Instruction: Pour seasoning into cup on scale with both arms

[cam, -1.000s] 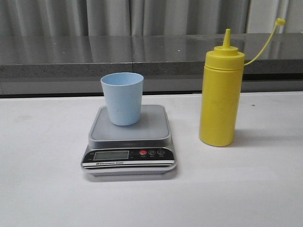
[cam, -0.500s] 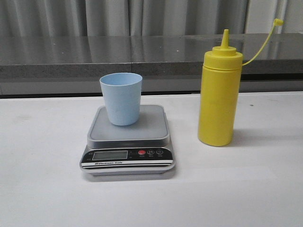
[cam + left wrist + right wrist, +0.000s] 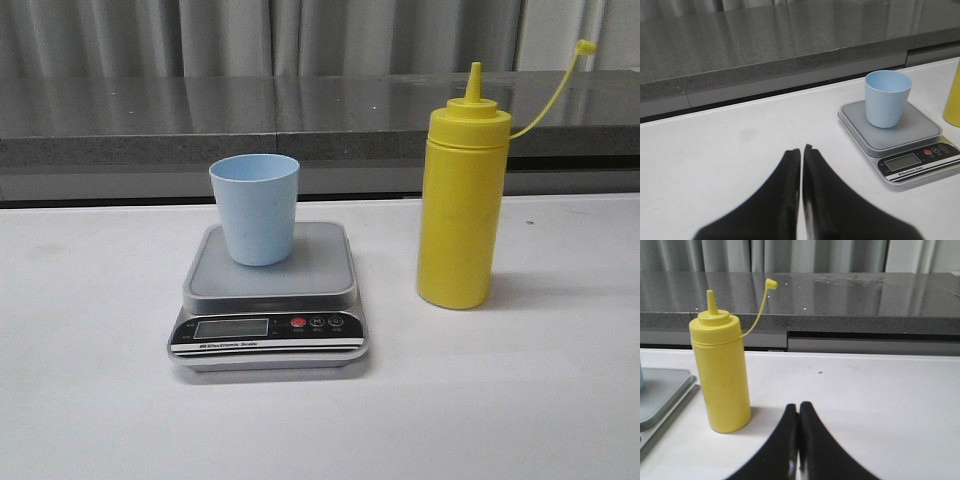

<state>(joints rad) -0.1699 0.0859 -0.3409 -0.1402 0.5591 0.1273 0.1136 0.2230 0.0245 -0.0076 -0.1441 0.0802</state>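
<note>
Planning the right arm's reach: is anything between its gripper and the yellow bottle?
Nothing visible. In the right wrist view only bare white table lies between the right gripper, fingers together, and the bottle. The scale sits on the bottle's far side, out of the path.

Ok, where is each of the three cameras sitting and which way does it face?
Front view: faces forward over the table at the cup on the scale and the seasoning bottle; no robot parts show.
Left wrist view: on the left arm, looks past the shut left end effector toward cup and scale.
Right wrist view: on the right arm, looks past the shut right end effector at the bottle.
Both wrist views share the bottle and the scale's edge.
</note>
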